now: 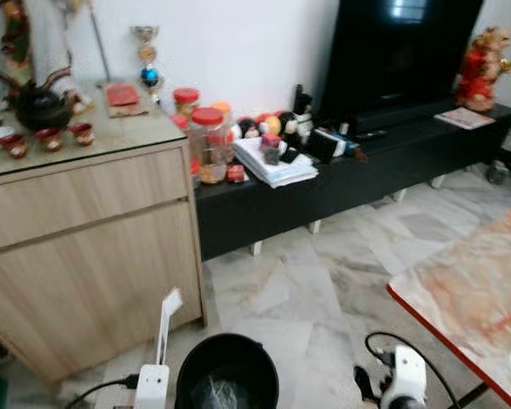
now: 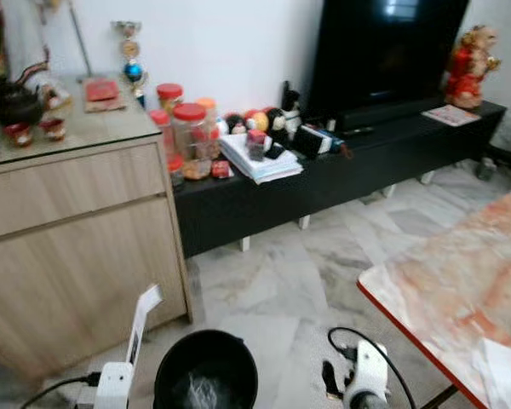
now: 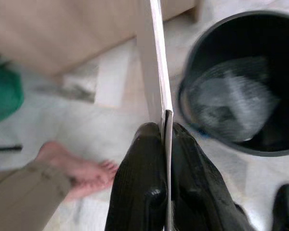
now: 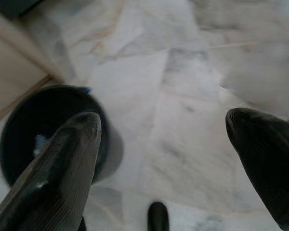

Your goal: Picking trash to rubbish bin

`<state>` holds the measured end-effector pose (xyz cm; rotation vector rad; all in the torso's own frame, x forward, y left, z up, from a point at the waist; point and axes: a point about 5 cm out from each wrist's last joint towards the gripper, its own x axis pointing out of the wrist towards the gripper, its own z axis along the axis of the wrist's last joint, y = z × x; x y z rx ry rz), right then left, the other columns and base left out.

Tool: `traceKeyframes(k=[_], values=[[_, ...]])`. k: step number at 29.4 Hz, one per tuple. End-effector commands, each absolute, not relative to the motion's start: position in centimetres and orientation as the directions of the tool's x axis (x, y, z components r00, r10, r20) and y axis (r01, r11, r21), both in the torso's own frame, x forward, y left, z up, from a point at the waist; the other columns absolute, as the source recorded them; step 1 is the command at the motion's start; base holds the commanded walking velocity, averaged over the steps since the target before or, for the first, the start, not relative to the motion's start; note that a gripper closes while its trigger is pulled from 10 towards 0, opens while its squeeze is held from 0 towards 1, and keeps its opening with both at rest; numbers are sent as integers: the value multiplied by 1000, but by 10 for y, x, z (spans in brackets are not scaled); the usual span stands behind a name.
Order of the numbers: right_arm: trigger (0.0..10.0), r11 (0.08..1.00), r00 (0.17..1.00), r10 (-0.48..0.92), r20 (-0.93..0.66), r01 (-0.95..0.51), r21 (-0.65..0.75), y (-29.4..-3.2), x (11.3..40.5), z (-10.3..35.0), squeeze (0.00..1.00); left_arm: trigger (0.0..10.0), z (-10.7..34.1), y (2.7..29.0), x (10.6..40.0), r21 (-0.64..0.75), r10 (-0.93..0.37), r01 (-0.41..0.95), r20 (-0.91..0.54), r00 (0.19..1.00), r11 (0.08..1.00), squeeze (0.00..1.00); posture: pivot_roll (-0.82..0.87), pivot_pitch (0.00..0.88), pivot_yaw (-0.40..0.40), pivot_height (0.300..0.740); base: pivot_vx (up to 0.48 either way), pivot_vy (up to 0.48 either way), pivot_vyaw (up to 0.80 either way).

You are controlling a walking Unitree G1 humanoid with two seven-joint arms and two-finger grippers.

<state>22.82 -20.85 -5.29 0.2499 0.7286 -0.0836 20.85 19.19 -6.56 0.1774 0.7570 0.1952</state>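
Pinching a thin white card [image 1: 165, 322] by its lower edge, the left claw [image 3: 164, 144] stood at lower left beside the black bin [image 1: 227, 372]. Light, stiff and edge-held, the card probably twists easily. The right claw [image 4: 164, 144] hung spread, holding nothing.

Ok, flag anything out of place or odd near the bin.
One thing stands out: a person's bare foot on the marble floor, close to the left gripper, which is shut on a flat white card beside the black bin. Nothing looks spilled or damaged. The right gripper hangs open over the floor.
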Motion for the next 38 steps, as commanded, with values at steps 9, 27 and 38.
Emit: traceKeyframes(k=[9,27,38], values=[[10000,988,714,80,-696,33,148,-212,233,-49,0,10000,-56,174,226,189,136,-21,-621,772,982,0,-20,70,-75,740,27,0,0],[10000,890,669,428,-607,-429,155,-156,302,6,0,10000,-32,108,266,-30,-248,292,-618,746,956,0,-38,85,-78,740,0,0,0],[10000,863,670,473,-573,-484,146,-142,309,18,0,10000,-42,115,256,-82,-236,250,-686,688,965,0,-41,95,-78,740,0,0,0]])
